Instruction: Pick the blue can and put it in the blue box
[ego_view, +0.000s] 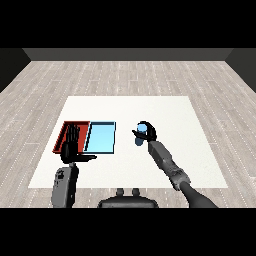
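My right robot hand (148, 131) is curled round the small blue cylindrical can (141, 137); the flat light blue tray (100, 138) lies just left. My left robot hand (71, 141) hangs open over the red tray (65, 131).

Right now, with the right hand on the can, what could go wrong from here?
1. The right hand curls round the blue can, which is mostly hidden, so how well it is seated is unclear; it might slip in transit.
2. The light blue tray touches the red tray; overshooting could land the can there.
3. The left hand hangs over the red tray, close to the path.
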